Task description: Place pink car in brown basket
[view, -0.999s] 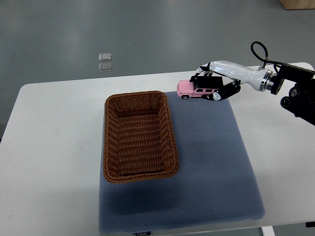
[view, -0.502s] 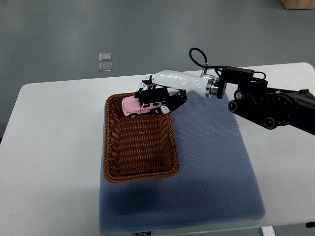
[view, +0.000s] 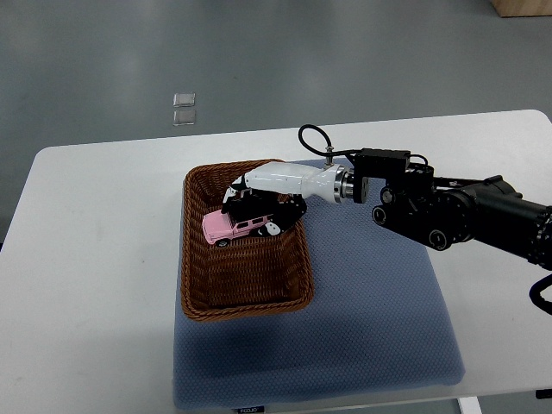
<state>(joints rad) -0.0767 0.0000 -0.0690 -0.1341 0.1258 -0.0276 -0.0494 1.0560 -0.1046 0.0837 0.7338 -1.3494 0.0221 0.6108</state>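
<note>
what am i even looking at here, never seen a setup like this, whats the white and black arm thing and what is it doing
This is one camera view, looking steeply down from the robot's own side of a white table. The black jointed arm coming in from the right edge belongs to a humanoid robot; its white end is the right robot hand, which has fingers. Those fingers are closed around a pink car, a small toy, holding it inside the brown basket, a woven rectangular one. The basket sits on a grey-blue mat that covers the middle of the table. The car looks low in the basket, but whether it touches the bottom cannot be told. The left arm is not in the picture.
</note>
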